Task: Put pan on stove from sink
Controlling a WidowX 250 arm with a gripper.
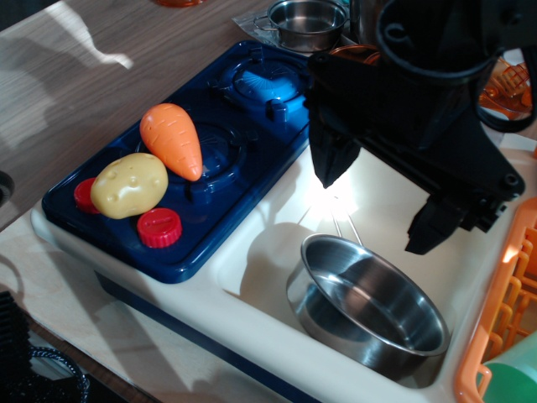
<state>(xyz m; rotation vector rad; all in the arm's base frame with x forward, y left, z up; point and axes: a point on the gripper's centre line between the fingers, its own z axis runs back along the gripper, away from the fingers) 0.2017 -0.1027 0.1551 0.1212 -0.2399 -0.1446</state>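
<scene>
The pan (369,312) sits upright in the sink (252,277) at the lower right of the frame, not yet lifted. The gripper (382,197) hangs above it at centre right, jaws spread wide and holding nothing, apparently lined up to straddle the rim. At left, the stove (252,151) carries a carrot (172,138) and a potato, leaving the far burner free.

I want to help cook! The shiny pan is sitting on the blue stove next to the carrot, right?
Not quite. In the observation.image view the pan sits in the white sink, not on the stove. The carrot does lie on the stove.
</scene>
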